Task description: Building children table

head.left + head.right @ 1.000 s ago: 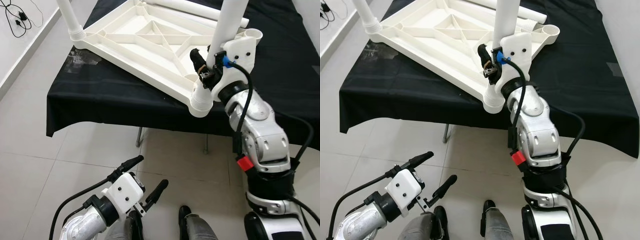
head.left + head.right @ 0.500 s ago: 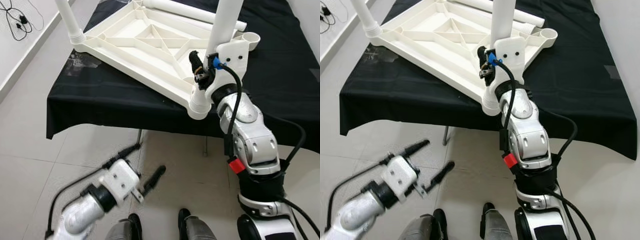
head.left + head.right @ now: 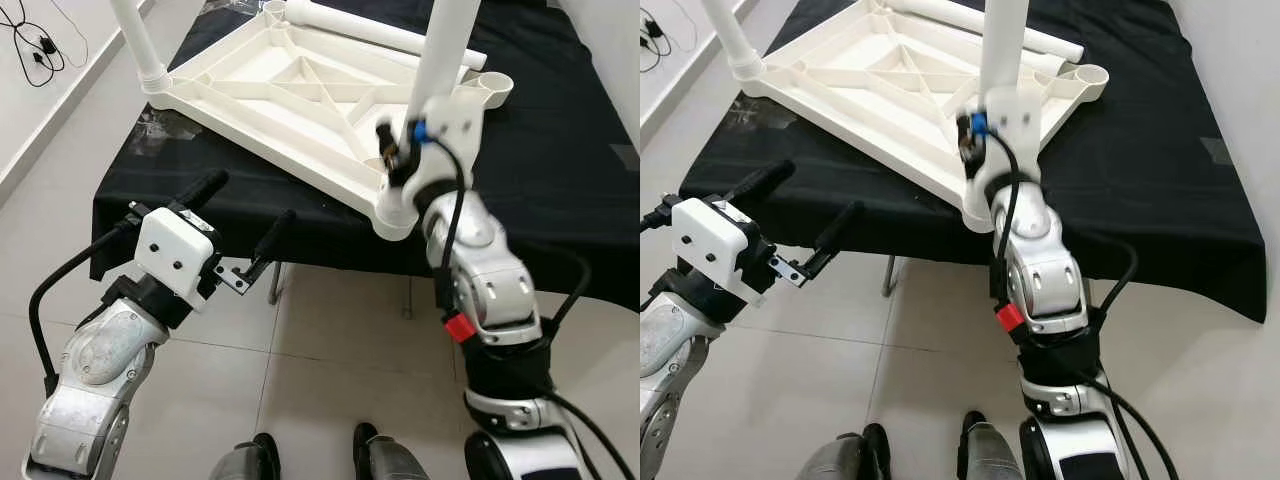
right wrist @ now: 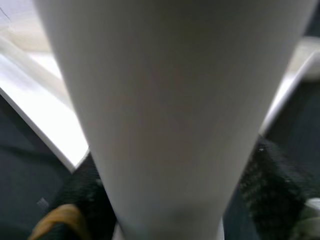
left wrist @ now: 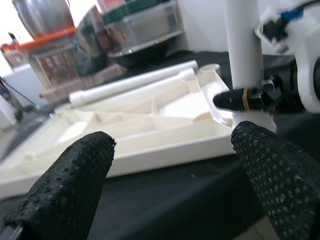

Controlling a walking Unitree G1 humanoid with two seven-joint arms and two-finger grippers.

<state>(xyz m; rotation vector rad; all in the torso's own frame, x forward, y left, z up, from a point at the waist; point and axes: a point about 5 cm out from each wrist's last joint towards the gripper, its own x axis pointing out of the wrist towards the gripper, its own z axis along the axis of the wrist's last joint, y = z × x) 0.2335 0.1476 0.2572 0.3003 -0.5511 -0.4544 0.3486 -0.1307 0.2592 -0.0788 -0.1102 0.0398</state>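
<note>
The upturned white tabletop [image 3: 300,90] lies across the upper centre of the frame on the black-draped table [image 3: 560,170]. The right gripper [image 3: 392,150] clasps the upright leg [image 3: 440,50] at its near corner; the left gripper [image 3: 240,235], fingers wide and empty, hovers lower left, farther off

No legible text, label or number anywhere.
</note>
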